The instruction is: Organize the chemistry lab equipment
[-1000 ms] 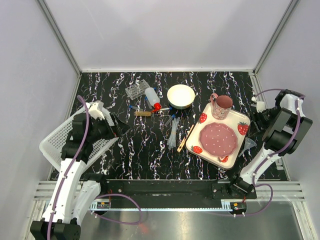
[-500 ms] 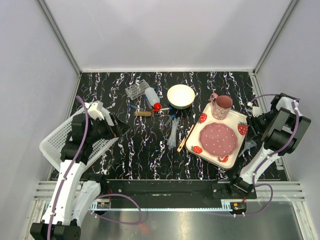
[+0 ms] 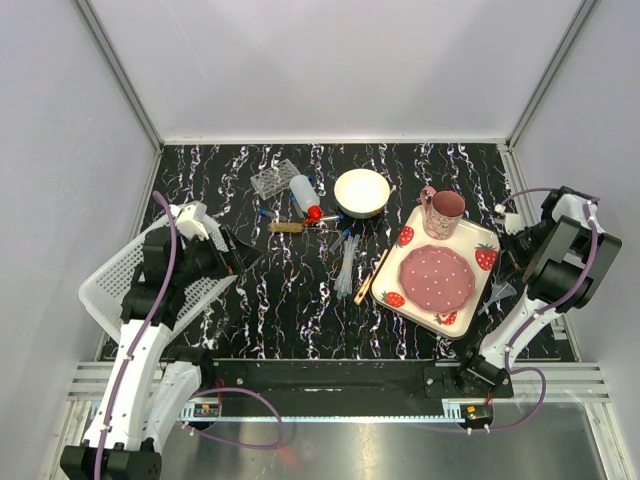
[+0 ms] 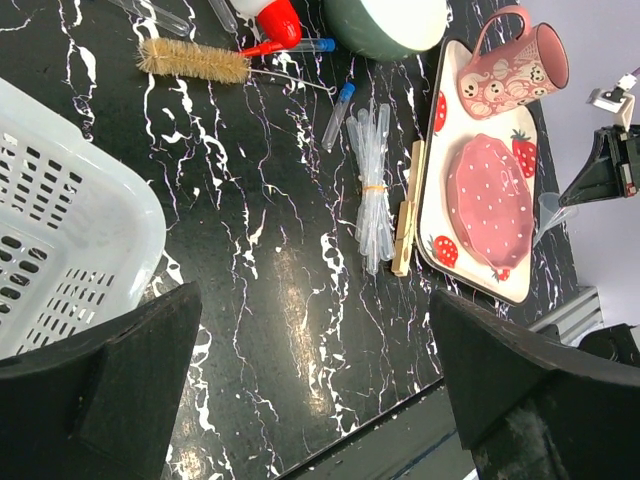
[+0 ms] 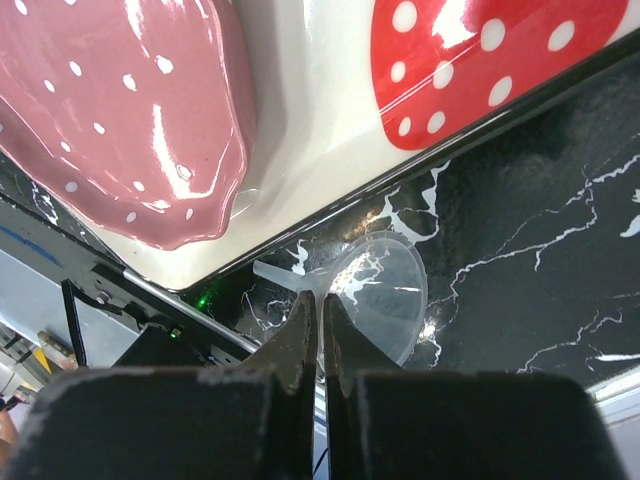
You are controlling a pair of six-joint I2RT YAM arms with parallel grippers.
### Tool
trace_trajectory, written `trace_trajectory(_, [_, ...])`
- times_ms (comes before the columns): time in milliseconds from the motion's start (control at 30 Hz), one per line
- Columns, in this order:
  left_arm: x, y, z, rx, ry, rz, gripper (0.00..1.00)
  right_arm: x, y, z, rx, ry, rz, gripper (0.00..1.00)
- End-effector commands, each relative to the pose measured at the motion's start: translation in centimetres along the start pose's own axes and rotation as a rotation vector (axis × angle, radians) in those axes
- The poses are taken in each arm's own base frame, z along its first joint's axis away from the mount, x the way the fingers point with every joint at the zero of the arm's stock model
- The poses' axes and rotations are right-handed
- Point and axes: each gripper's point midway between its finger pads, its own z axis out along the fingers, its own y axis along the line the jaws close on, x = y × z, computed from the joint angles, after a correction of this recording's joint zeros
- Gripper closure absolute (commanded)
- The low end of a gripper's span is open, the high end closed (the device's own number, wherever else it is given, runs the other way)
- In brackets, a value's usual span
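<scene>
The left arm rises from its base and bends inward. The left gripper tilts downward with its jaws spread wide. The right arm is reaching down low at the far right. The right gripper points down, jaws pressed together.

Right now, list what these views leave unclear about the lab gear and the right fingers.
Clear funnel: right wrist view; the shut right fingers cover its rim, so a pinch cannot be confirmed.
Tube rack: top view; too small to tell what its slots hold.
Squeeze bottle: left wrist view; cut off by the top edge.
White basket: top view; the left arm hides part of its inside.
</scene>
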Motion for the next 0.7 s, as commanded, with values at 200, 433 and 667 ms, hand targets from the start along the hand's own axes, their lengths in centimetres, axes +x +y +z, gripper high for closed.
trace_trajectory(200, [-1.7, -2.9, -1.5, 0.100, -0.048, 0.089, 0.01, 1.1, 2.7, -7.5, 0.139, -0.085, -0.147, 1.00])
trace_trajectory(433, [-1.4, -4.2, -2.4, 0.159, -0.038, 0.134, 0.01, 0.4, 6.6, -13.3, 0.176, -0.227, -0.216, 1.00])
trace_trajectory(667, [-0.2, -6.3, -2.1, 0.291, 0.001, 0.101, 0.01, -2.6, 10.7, -15.6, 0.114, -0.442, -0.222, 1.00])
